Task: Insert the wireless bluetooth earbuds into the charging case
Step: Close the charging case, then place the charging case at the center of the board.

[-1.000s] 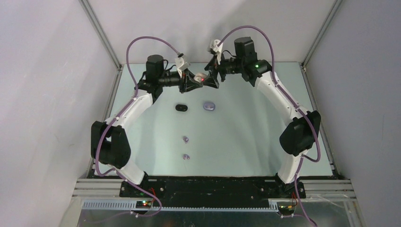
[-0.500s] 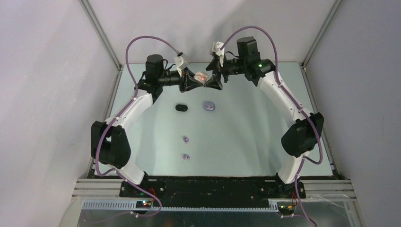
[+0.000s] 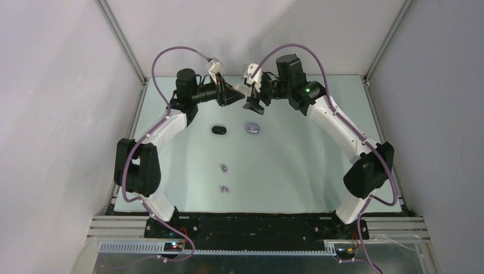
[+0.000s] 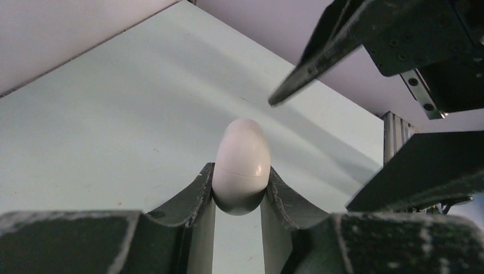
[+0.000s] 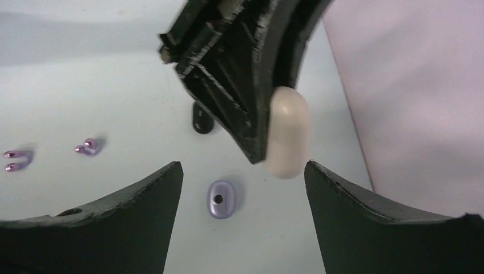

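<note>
The left hand (image 4: 240,174) pinches the closed white case (image 4: 241,157) in the air, offering it to the right hand (image 5: 242,168), spread just beside the case (probably to open it). The lavender earbuds (image 3: 224,169) lie well below it, on the tabletop (image 3: 297,165).

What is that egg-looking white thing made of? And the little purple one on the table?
The white case looks like smooth, slightly glossy plastic: it has a soft shine spot and a thin seam line. The lavender case is probably plastic too, with a duller, satiny sheen.
</note>
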